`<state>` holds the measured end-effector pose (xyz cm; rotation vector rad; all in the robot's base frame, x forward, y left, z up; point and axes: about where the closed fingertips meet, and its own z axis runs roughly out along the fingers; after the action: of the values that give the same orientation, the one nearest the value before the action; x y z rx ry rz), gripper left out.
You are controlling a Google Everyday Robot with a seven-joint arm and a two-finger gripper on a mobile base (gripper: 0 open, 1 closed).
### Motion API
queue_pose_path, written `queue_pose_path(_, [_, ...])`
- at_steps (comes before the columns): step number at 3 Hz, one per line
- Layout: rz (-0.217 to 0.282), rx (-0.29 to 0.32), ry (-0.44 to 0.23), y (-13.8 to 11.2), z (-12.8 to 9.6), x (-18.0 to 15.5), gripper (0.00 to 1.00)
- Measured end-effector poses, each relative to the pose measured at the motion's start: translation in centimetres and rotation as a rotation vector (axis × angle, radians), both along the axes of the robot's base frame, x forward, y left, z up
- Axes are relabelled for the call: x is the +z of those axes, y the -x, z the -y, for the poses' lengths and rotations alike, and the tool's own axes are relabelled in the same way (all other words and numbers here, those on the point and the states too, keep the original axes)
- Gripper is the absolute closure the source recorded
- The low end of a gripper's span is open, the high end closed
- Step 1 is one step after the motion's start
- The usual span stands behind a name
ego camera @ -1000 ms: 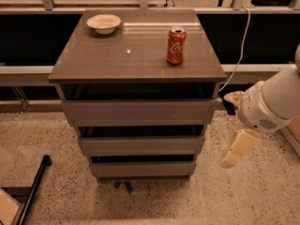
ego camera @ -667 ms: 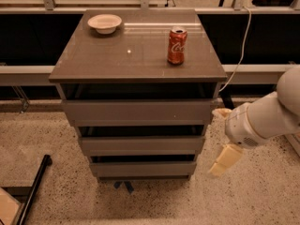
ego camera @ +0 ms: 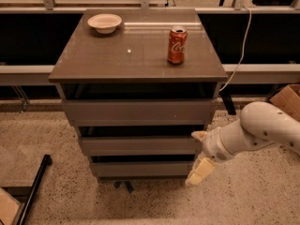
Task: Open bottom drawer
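Gripper (ego camera: 193, 158) is moving down low at the front right corner of the cabinet (ego camera: 117, 55). Its two cream fingers (ego camera: 201, 170) are spread wide with nothing between them, one tip up by the right end of the middle drawer (ego camera: 140, 145) and the other hanging beside the right end of the bottom drawer (ego camera: 140, 168).

That bottom drawer is the lowest, narrowest panel, just off the floor, and it looks shut.

There's no handle, so imo the way in is the dark slot right above its front. Slide left off the corner, hook one finger over the panel's top edge, then pull straight out. Grab near the middle of the panel so it doesn't skew, and double-check it's the lower slot, since the one under the top drawer sits just above it.

Headcount, front to back:
- one black bar (ego camera: 33, 186) on the floor at left
- three drawers, counting the top drawer (ego camera: 140, 110)
- one cardboard box (ego camera: 287, 100) off to the right
- one cola can (ego camera: 177, 44) on the cabinet top
- one bowl (ego camera: 104, 22) behind it
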<state>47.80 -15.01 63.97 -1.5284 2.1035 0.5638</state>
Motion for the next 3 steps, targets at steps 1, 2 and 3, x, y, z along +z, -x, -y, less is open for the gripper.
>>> queue_pose_path(1, [-0.053, 0.008, -0.028, 0.1, -0.6, -3.0, 0.0])
queue_pose_path(2, [-0.03, -0.015, -0.052, -0.2, -1.2, -4.3, 0.0])
queue_pose_path(3, [0.004, -0.029, -0.059, -1.7, -2.0, -8.1, 0.0])
